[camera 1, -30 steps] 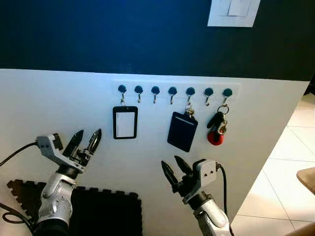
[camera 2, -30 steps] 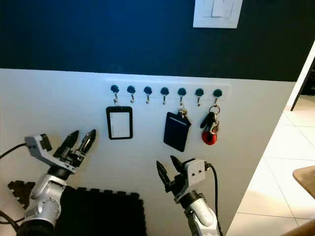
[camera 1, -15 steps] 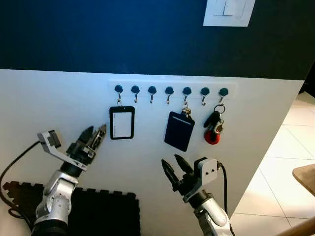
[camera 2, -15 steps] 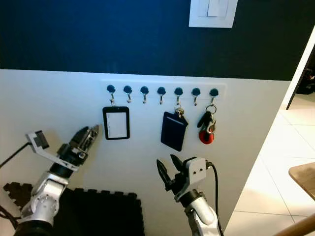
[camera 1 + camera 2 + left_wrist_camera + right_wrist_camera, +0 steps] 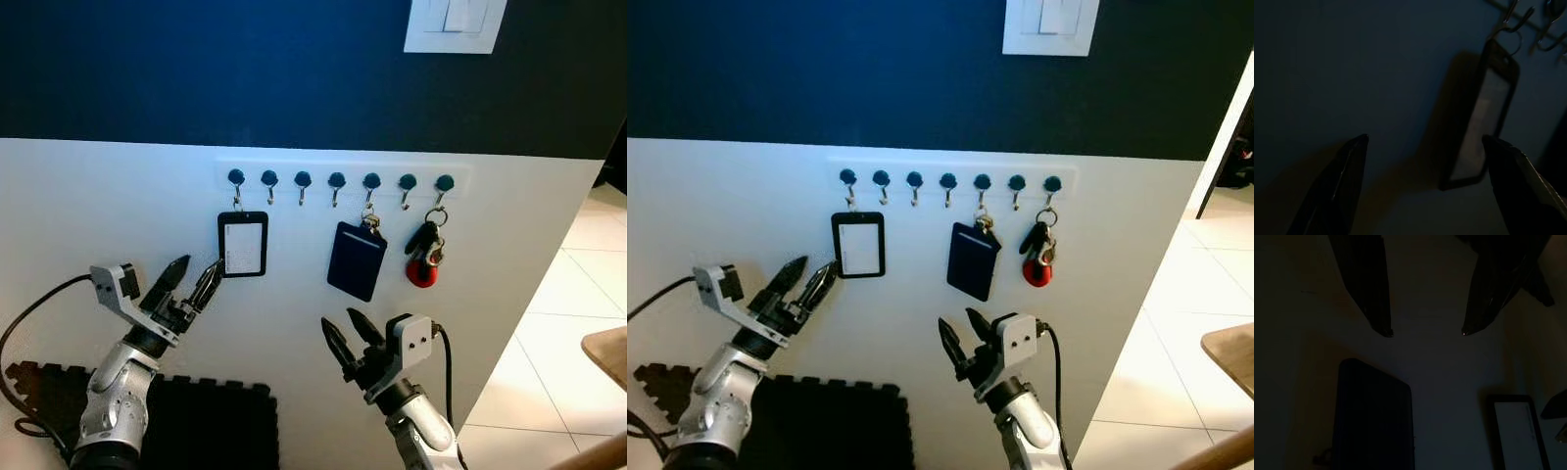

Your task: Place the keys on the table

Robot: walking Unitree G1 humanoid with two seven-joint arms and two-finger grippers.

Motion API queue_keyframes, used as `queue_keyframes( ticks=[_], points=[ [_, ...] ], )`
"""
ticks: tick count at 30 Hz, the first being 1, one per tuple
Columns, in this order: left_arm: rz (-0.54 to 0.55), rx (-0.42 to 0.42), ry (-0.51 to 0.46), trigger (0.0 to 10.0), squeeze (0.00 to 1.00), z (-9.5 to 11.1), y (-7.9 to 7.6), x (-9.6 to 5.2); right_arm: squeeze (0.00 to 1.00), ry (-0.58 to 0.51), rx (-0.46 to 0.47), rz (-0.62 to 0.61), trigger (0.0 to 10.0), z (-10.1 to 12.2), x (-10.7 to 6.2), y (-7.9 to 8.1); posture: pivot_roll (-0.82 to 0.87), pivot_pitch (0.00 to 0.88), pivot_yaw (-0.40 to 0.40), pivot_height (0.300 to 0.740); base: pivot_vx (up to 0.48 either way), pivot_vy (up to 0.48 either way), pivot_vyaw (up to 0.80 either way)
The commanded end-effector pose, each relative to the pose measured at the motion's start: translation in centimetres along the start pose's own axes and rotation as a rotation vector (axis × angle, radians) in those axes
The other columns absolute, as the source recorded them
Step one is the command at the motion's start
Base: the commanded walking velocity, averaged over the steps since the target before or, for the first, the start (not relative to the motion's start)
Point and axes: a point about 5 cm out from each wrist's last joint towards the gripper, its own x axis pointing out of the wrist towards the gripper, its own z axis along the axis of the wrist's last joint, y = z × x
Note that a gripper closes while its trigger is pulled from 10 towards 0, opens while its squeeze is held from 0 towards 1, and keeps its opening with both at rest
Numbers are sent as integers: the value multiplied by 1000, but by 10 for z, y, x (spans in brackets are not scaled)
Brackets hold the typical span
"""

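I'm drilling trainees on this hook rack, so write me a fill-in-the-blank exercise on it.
1. The row of hooks on the white wall holds ____ hooks.
2. The keys with the red fob hang from the hook farthest to the robot's ____.
3. The left gripper is raised just below the clear ____.
4. The dark blue card holder hangs above the ____ gripper.

Missing words: seven; right; badge holder; right

The keys [image 5: 429, 257], black fob and round red tag, hang from the rightmost wall hook [image 5: 444, 185]
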Motion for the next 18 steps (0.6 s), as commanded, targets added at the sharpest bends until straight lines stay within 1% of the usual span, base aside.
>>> queue_keyframes(
  ticks=[1, 6, 12, 18],
  points=[
    [-9, 31, 28, 10000, 0, -4, -1, 0, 0, -5, 3, -5, 10000, 2, -2, -1, 30, 62, 4, 740, 0, 0, 0],
    [-18, 27, 26, 10000, 0, -6, -3, 1, 0, -4, 3, -4, 10000, 1, -2, -1, 31, 62, 4, 740, 0, 0, 0],
    [-46, 41, 33, 10000, 0, -14, -12, 6, 0, -6, 2, -1, 10000, 2, -1, 0, 32, 64, 5, 740, 0, 0, 0],
    [-97, -8, 41, 10000, 0, -19, -21, 10, 0, -8, 7, 6, 10000, 2, -1, 1, 32, 64, 7, 740, 0, 0, 0]
  ],
)
